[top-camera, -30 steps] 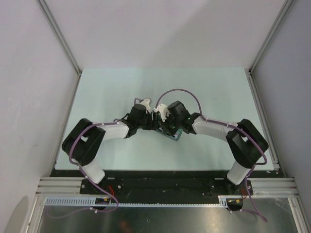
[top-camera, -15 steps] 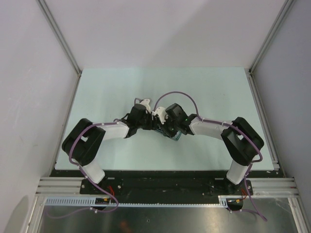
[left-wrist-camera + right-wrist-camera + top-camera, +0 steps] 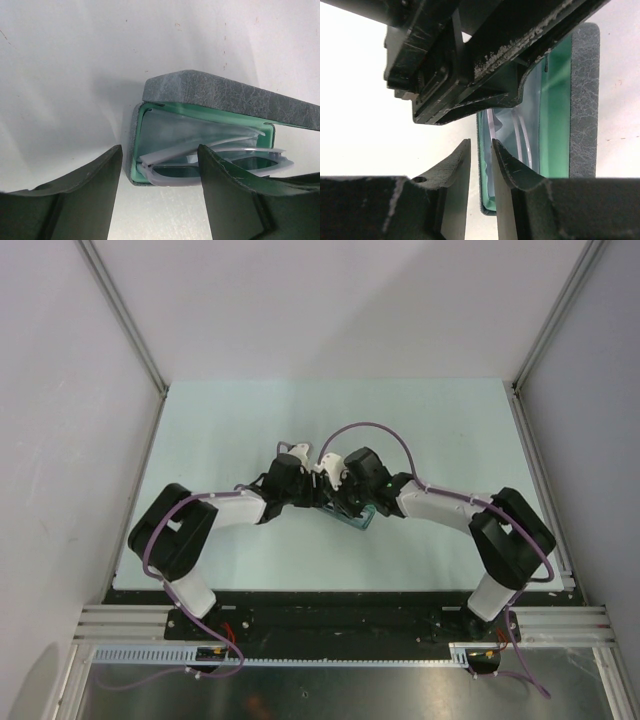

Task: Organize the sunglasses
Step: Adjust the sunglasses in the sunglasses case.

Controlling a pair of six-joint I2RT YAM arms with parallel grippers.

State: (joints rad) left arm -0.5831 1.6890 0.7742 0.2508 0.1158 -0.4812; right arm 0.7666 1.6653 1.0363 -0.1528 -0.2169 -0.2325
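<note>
The sunglasses (image 3: 215, 167) lie folded inside the open grey case (image 3: 225, 95), their long axis along its length and their lenses facing the opening. The left gripper (image 3: 159, 150) hangs spread wide and empty just before them. The right gripper (image 3: 479, 145) straddles the case's rim at a narrow slit; whether it pinches the rim I cannot tell. From overhead, both arms bend inward and meet mid-table (image 3: 250, 420), hiding the glasses.

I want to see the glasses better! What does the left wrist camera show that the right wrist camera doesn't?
Left wrist only: beyond the left end effector, the sunglasses' dark lenses and white front, in the open case. Right wrist only: that end effector's black outside, over the case. Both: the case's green inside and the sunglasses' thin white arms.
</note>
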